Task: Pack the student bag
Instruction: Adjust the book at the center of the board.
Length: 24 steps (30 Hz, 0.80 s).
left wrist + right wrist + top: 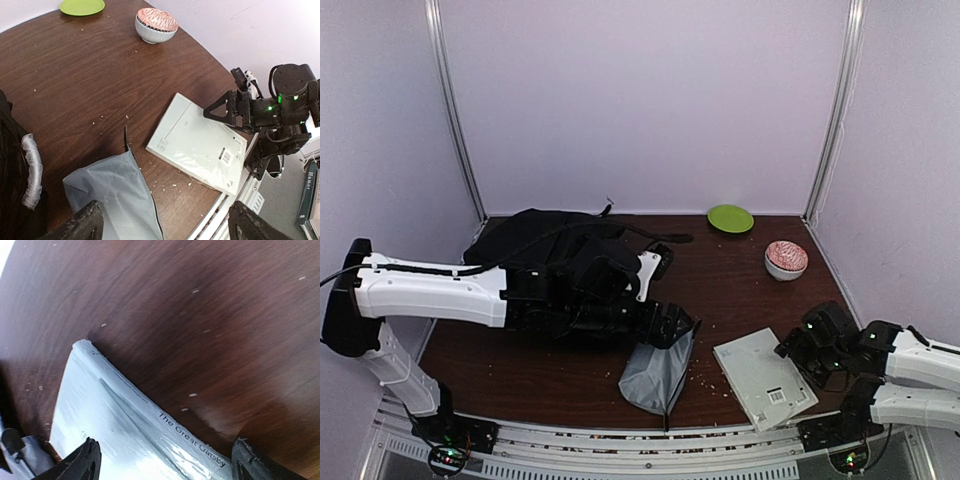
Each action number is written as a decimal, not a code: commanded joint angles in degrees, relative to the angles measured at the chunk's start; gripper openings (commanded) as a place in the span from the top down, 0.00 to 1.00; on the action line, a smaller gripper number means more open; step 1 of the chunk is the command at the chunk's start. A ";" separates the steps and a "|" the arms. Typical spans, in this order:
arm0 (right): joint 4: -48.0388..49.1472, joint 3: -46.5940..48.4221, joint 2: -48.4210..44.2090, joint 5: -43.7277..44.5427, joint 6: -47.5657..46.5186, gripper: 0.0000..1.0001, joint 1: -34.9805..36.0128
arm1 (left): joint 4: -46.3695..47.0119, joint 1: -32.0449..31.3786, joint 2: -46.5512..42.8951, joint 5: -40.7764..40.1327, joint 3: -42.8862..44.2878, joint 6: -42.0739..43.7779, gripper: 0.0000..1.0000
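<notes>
Nearest the front edge of the counter [740, 290]: a pale paperback book [763, 378] lies flat at right, one corner over the edge. A limp grey pouch [658, 375] sits just left of it, apart from it. The right gripper [167, 460] hovers low over the book's spine side, jaws spread wide, nothing held; whether the fingers touch the cover, cannot tell. Behind the pouch, the left gripper [162, 222] hangs above the pouch's top end, also wide open and empty. Crumbs [165, 185] are scattered on the wood between pouch and book. Further back right is a patterned bowl [786, 260], well apart from everything. The student bag [545, 235] is at back left, slumped in a heap, partly hidden behind the left arm. A grey-white handle [31, 170] shows at its near side in the left wrist view. Furthest back is a green plate [731, 218] by the wall. Judgement on the bag: soft fabric, it will sag and fold rather than hold shape, it is bulky but likely light when unfilled, and it may drag on the wood. The best hold looks like the padded handle or a bunched fabric edge at the mouth, because a strap would just pull loose cloth. Whether the opening is unzipped, cannot tell from here. One gripper probably needs to hold the mouth while the other loads.
</notes>
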 commanded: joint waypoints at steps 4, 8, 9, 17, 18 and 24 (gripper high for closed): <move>17.81 -0.20 9.90 -4.54 8.23 0.11 7.09 | 3.19 -0.09 2.82 3.16 3.22 0.06 0.12; 19.98 3.58 17.00 -3.88 5.78 0.11 9.17 | 0.82 -0.17 5.82 6.07 5.60 0.45 0.13; 19.52 4.38 17.58 -2.97 5.03 0.11 9.59 | 0.14 -0.17 6.69 6.87 6.16 0.87 0.13; 12.39 4.20 11.95 3.64 0.15 0.11 10.03 | -9.15 -0.23 14.83 12.44 12.09 8.44 0.25; 11.64 3.51 10.61 4.14 0.06 0.11 10.04 | -9.42 -0.32 15.72 13.64 12.73 8.94 0.28; 10.29 -0.49 2.43 6.16 0.04 0.11 10.00 | -10.31 -2.45 23.71 19.32 19.66 10.33 0.38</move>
